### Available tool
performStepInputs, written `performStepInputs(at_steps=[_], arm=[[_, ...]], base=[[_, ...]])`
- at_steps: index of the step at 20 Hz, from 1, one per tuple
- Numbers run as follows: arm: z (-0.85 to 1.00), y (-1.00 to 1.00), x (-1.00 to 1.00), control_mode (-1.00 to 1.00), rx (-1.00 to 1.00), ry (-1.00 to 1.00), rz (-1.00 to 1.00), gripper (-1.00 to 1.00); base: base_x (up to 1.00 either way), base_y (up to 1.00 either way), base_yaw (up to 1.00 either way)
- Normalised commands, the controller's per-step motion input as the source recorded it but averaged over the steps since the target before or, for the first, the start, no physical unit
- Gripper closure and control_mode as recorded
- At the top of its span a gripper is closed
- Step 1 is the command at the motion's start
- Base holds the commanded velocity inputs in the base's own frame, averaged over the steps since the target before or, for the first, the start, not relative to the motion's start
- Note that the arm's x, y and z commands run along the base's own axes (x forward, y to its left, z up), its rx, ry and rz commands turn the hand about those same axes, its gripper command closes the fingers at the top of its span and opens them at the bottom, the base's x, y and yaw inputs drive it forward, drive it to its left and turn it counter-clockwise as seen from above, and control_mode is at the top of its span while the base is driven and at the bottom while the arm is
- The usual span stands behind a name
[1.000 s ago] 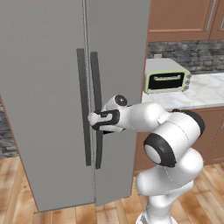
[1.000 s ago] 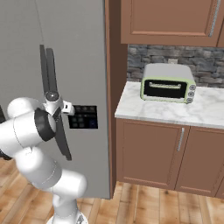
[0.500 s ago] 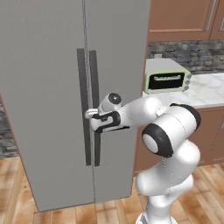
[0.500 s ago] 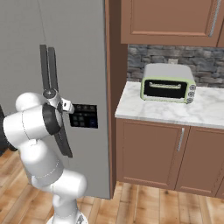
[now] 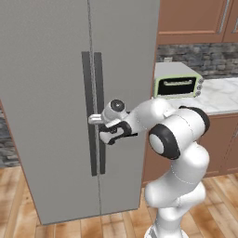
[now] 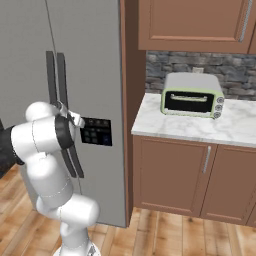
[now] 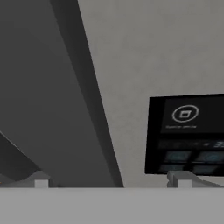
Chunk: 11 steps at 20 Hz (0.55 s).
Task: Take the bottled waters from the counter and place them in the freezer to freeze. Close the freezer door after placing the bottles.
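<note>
White and glossy, the robot arm (image 5: 174,139) bends up from the wooden floor (image 6: 165,232) and reaches to the left, toward the middle of the freezer. Its tool (image 5: 96,122) sits at the freezer's two long dark vertical handles (image 5: 93,111), about halfway up them, with its jaws spread wide and nothing held between them. In the hand view the two finger tips (image 7: 41,183) stand far apart; the dark bar of a handle (image 7: 94,109) runs between them, and the black control panel (image 7: 186,135) on the door lies just above the right-hand tip (whether either tip touches the handle cannot be told).

The freezer (image 6: 95,65) is a tall plain grey unit with two doors, both closed flush.

To the freezer's right stands a brown wooden side panel, then the bench (image 6: 200,131), a white grey-veined marble top on brown wooden cabinets (image 6: 175,175). A pale green toaster oven (image 6: 192,95) with a dark glass door sits on the bench, near the back. Behind it runs a grey stone backsplash (image 6: 235,70), and brown wall cabinets (image 6: 195,25) hang above. The stretch of bench in view carries no bottles.
</note>
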Motion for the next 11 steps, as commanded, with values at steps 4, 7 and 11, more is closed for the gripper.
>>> performStepInputs(at_steps=[4, 7, 11], arm=[[0.0, 0.0, 0.53, -1.0, -0.02, 0.0, -0.09, -1.0], [0.0, 0.0, 0.53, -1.0, -0.02, 0.0, -0.09, -1.0], [0.06, 0.0, 0.46, -1.0, -0.02, 0.04, -0.09, -1.0]], base=[[0.0, 0.0, 0.0], [0.0, 0.0, 0.0], [0.0, 0.0, 0.0]])
